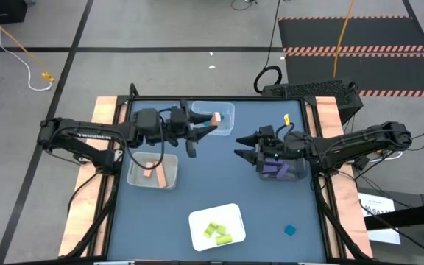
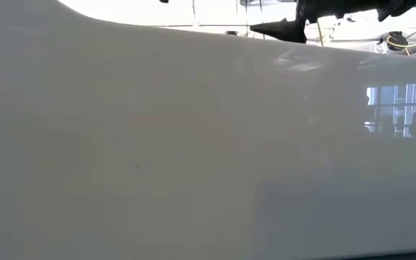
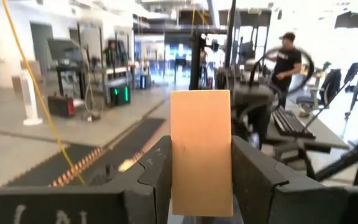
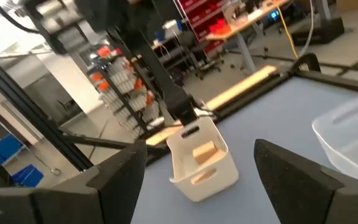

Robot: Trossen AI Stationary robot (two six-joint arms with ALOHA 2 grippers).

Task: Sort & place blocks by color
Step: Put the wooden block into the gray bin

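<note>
**Tan bar in hand, waiting for its bin**

We judge we are mid-carry: our left gripper (image 3: 201,180) clamps a tan block (image 3: 201,151) squarely between both fingers, over the table's far side by a clear bin (image 1: 223,118). Next we must lower it among the matching tan pieces. Beyond, our right gripper (image 1: 246,153) hovers, jaws wide, empty.

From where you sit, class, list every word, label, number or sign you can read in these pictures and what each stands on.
None can be read.
Pale marks on the left arm: too small to read.
Printed sheet beside the table's right edge: text too small.
Faint marks low on the left gripper, which holds a tan block: blurred.
Print on a person's dark shirt: unreadable.
</note>
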